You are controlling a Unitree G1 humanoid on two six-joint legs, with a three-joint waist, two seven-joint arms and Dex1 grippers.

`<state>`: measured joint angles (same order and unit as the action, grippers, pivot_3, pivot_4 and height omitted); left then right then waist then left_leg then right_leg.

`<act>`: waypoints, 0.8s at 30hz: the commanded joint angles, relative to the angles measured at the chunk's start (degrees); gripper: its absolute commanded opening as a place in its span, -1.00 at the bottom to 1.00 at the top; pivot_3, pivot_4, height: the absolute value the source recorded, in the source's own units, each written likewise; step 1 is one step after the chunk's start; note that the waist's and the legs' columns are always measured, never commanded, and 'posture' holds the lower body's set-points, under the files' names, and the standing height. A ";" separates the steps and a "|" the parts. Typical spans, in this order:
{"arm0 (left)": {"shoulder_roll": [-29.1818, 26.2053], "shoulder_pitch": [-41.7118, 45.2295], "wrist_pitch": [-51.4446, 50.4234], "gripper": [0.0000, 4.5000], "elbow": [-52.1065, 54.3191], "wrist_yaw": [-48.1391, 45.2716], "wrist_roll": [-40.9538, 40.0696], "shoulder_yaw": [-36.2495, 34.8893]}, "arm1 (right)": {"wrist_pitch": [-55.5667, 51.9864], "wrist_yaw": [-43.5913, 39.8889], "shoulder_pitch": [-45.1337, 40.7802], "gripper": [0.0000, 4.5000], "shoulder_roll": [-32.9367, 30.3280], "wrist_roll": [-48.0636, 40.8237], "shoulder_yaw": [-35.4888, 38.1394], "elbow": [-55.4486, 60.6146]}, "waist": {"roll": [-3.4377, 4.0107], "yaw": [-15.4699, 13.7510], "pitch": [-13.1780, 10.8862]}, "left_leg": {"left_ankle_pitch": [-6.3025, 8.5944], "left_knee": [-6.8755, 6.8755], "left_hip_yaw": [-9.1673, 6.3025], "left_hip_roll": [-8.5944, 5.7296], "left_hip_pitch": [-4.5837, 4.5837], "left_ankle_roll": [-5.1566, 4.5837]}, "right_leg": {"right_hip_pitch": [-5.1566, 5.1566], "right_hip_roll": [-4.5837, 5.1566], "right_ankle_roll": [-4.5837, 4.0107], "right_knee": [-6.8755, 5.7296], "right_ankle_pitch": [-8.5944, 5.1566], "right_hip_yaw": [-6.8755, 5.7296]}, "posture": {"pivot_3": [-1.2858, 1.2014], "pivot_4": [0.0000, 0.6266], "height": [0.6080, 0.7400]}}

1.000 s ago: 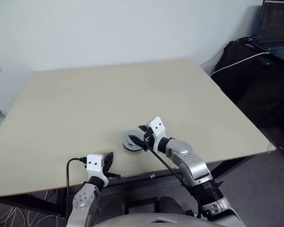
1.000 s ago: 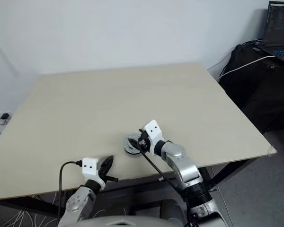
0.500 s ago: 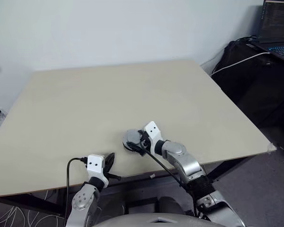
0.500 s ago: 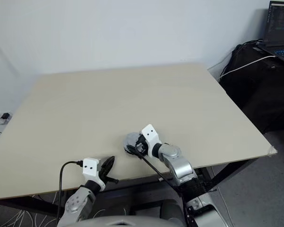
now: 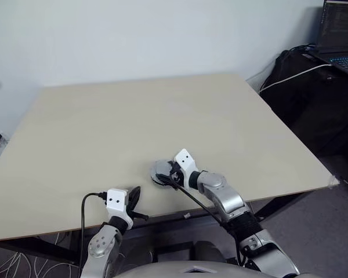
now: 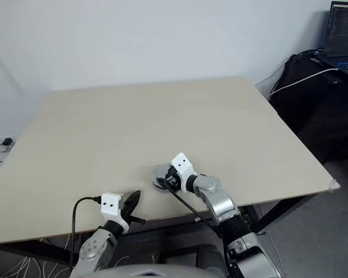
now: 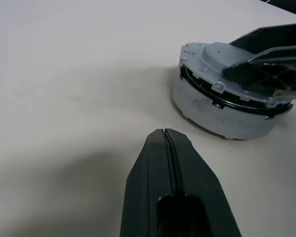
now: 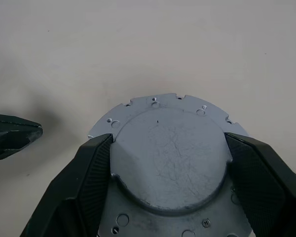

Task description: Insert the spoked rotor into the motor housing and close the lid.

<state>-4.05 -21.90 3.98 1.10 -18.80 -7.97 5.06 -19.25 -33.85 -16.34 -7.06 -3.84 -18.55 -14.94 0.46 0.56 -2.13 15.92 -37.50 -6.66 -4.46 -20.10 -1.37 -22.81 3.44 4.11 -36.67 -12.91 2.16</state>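
Large pale beige table [image 5: 162, 121]: bare top, one small assembly near the front edge, slightly right of centre.

Black bag [image 5: 304, 69] and open laptop [image 5: 339, 35] off the table's far right corner, white cable draped over the bag.

Right gripper [image 8: 163, 163] reaching in from the right over the front edge, angled down and toward the left. Fingers spread wide, one black pad [image 8: 96, 173] against each side of the lid's raised centre, touching it on both flanks. Clamped on the lid, fingers well apart because of the width between them.

Left gripper [image 7: 166, 136] low over the front edge, left of the assembly and apart from it, pointing toward it. Fingers pressed together, only a thin seam between them, nothing between the pads. Tip seen in the right wrist view as a dark wedge beside the assembly, not touching.

Motor housing [image 7: 222, 116]: squat round grey body standing flat on the table, side wall plain, dark groove running round just under the top. Windings not visible from any view.

Lid [image 8: 170, 158]: dull grey disc, smooth face up with raised round centre, notched flange with small holes around it. Seated on top of the housing; left wrist view shows it lying slightly tilted, a dark gap along the near side. Fully seated or not: cannot tell.

Spoked rotor: cannot tell, hidden under the lid if inside.
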 commanded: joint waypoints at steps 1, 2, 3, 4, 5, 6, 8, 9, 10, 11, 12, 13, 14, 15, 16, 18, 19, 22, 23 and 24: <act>0.30 0.29 0.11 -1.00 2.74 -0.07 -1.07 0.15 | -0.28 -0.81 -0.82 0.45 -0.59 -0.28 0.80 1.67 | 0.00 0.00 0.00 | 0.00 0.00 0.00 0.00 0.00 0.00 | 0.00 0.00 0.00 0.00 0.00 0.00 | 0.03 -1.00 1.00; 0.32 0.28 0.08 -1.00 2.69 -0.10 -1.11 0.15 | -0.71 -1.19 -0.68 0.45 -0.73 -0.53 0.80 2.14 | 0.00 -0.01 0.00 | 0.00 0.00 0.00 0.00 0.00 0.00 | 0.00 0.00 0.00 0.00 0.00 0.00 | 0.03 -1.00 1.00; 0.34 0.29 0.06 -1.00 2.63 -0.14 -1.14 0.15 | -1.08 -1.46 -0.58 0.45 -0.81 -0.76 0.85 2.51 | 0.00 -0.03 0.00 | 0.00 0.00 0.00 0.00 0.00 0.00 | 0.00 0.00 0.00 0.00 0.00 0.00 | 0.03 -1.00 1.00; 0.38 0.31 0.03 -1.00 2.59 -0.15 -1.15 0.17 | -1.43 -1.73 -0.53 0.45 -0.90 -1.03 1.01 2.78 | 0.00 -0.04 0.00 | 0.00 0.00 0.00 0.00 0.00 -0.01 | 0.00 0.00 0.00 0.01 0.00 0.00 | 0.03 -1.00 1.00; 0.40 0.33 0.02 -1.00 2.54 -0.16 -1.15 0.19 | -1.61 -1.85 -0.53 0.45 -0.98 -1.14 1.14 2.91 | 0.01 -0.04 0.00 | 0.00 0.00 0.00 0.00 -0.01 -0.01 | 0.00 0.00 0.00 0.01 0.00 -0.01 | 0.03 -1.00 1.00; 0.42 0.35 0.02 -1.00 2.49 -0.17 -1.16 0.20 | -1.75 -1.94 -0.57 0.45 -1.08 -1.20 1.20 2.94 | 0.00 -0.04 0.00 | 0.00 0.00 -0.01 0.00 -0.01 -0.01 | 0.00 0.00 0.00 0.01 0.00 -0.01 | 0.03 -1.00 1.00; 0.44 0.41 0.09 -1.00 2.27 -0.23 -1.20 0.14 | -1.89 -1.94 -0.67 0.45 -1.44 -0.90 0.93 2.91 | 0.00 -0.06 0.00 | 0.00 0.01 -0.01 -0.01 -0.01 -0.01 | -0.01 0.00 0.01 0.01 0.00 -0.01 | 0.03 -1.00 1.00; 0.45 0.45 0.14 -1.00 2.15 -0.26 -1.22 0.10 | -1.84 -1.85 -0.70 0.45 -1.57 -0.68 0.76 2.84 | 0.01 -0.08 0.00 | 0.00 0.02 -0.01 -0.01 -0.01 -0.01 | -0.01 0.00 0.01 0.02 0.00 -0.01 | 0.03 -1.00 1.00; 0.46 0.48 0.18 -1.00 2.06 -0.29 -1.24 0.07 | -1.79 -1.78 -0.71 0.45 -1.62 -0.58 0.66 2.79 | 0.01 -0.10 0.00 | 0.00 0.02 -0.01 -0.01 -0.01 -0.01 | -0.01 0.00 0.01 0.02 0.00 -0.01 | 0.03 -1.00 1.00; 0.46 0.52 0.23 -1.00 1.94 -0.30 -1.28 0.05 | -1.75 -1.65 -0.70 0.45 -1.54 -0.55 0.61 2.70 | 0.00 -0.10 0.00 | 0.00 0.02 -0.01 -0.01 -0.01 -0.01 | -0.01 0.01 0.01 0.02 0.00 -0.01 | 0.03 -1.00 1.00; 0.44 0.55 0.28 -1.00 1.83 -0.30 -1.33 0.03 | -1.72 -1.52 -0.70 0.45 -1.43 -0.50 0.54 2.59 | 0.01 -0.11 0.00 | 0.00 0.02 -0.01 -0.01 -0.01 -0.01 | 0.00 0.01 0.01 0.02 0.00 -0.01 | 0.03 -1.00 1.00; 0.43 0.51 0.33 -1.00 1.82 -0.26 -1.37 0.06 | -1.67 -1.38 -0.63 0.45 -1.36 -0.39 0.42 2.57 | 0.00 -0.11 0.00 | 0.01 0.02 -0.01 -0.01 -0.01 0.00 | 0.00 0.01 0.01 0.02 0.00 -0.01 | 0.03 -1.00 1.00; 0.39 0.48 0.36 -1.00 1.82 -0.20 -1.42 0.11 | -1.64 -1.23 -0.58 0.45 -1.30 -0.26 0.27 2.55 | 0.01 -0.11 0.00 | 0.01 0.02 -0.01 -0.01 -0.01 0.00 | 0.00 0.01 0.01 0.02 0.00 -0.01 | 0.03 -1.00 1.00; 0.37 0.46 0.38 -1.00 1.83 -0.16 -1.46 0.14 | -1.63 -1.14 -0.55 0.45 -1.28 -0.17 0.17 2.55 | 0.00 -0.11 0.00 | 0.01 0.02 -0.01 -0.01 -0.01 0.00 | 0.00 0.01 0.01 0.02 0.00 -0.01 | 0.03 -1.00 1.00; 0.35 0.45 0.38 -1.00 1.84 -0.14 -1.49 0.17 | -1.52 -0.90 -0.56 0.45 -1.31 0.19 -0.10 2.54 | 0.00 -0.10 0.00 | 0.01 0.02 -0.01 -0.01 -0.01 0.00 | 0.00 0.01 0.01 0.02 0.00 -0.01 | 0.03 -1.00 1.00; 0.33 0.38 0.38 -1.00 1.88 -0.11 -1.52 0.17 | -1.29 -0.17 -0.64 0.45 -1.26 1.04 -0.58 2.36 | 0.01 -0.09 0.00 | 0.00 0.02 -0.01 -0.01 0.00 0.00 | 0.00 0.01 0.01 0.02 0.00 -0.01 | 0.03 -1.00 1.00; 0.32 0.32 0.39 -1.00 1.92 -0.09 -1.52 0.16 | -1.09 0.10 -0.69 0.45 -1.25 1.45 -0.82 2.25 | 0.01 -0.07 0.00 | 0.01 0.02 -0.01 -0.01 0.00 0.00 | 0.00 0.01 0.01 0.01 0.00 0.00 | 0.03 -1.00 1.00; 0.32 0.30 0.37 -1.00 1.92 -0.04 -1.52 0.13 | -0.72 0.17 -0.89 0.45 -1.47 2.67 -1.71 1.90 | 0.01 -0.06 0.00 | 0.01 0.02 -0.01 -0.01 0.02 0.01 | 0.02 0.01 -0.01 0.01 -0.01 0.00 | 0.03 -1.00 1.00; 0.30 0.24 0.38 -1.00 1.94 -0.06 -1.55 0.11 | -0.64 0.12 -0.91 0.45 -1.64 3.18 -2.18 1.88 | 0.01 -0.06 0.00 | 0.02 0.02 -0.01 -0.01 0.04 0.03 | 0.04 0.01 -0.01 0.01 -0.01 0.00 | 0.03 -1.00 1.00; 0.28 0.19 0.39 -1.00 1.96 -0.08 -1.57 0.09 | -0.65 0.09 -0.91 0.45 -1.72 3.51 -2.45 1.87 | 0.01 -0.04 0.00 | 0.05 0.01 0.00 -0.01 0.05 0.08 | 0.05 0.01 -0.01 0.01 -0.02 0.00 | 0.03 -1.00 1.00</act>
<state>-3.75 -21.92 3.86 1.10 -18.81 -9.16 5.06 -19.95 -33.91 -16.64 -8.46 -1.42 -20.61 -13.71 0.47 0.52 -2.13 15.98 -37.49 -6.66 -4.47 -20.03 -1.27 -22.74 3.45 4.09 -36.67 -12.93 2.16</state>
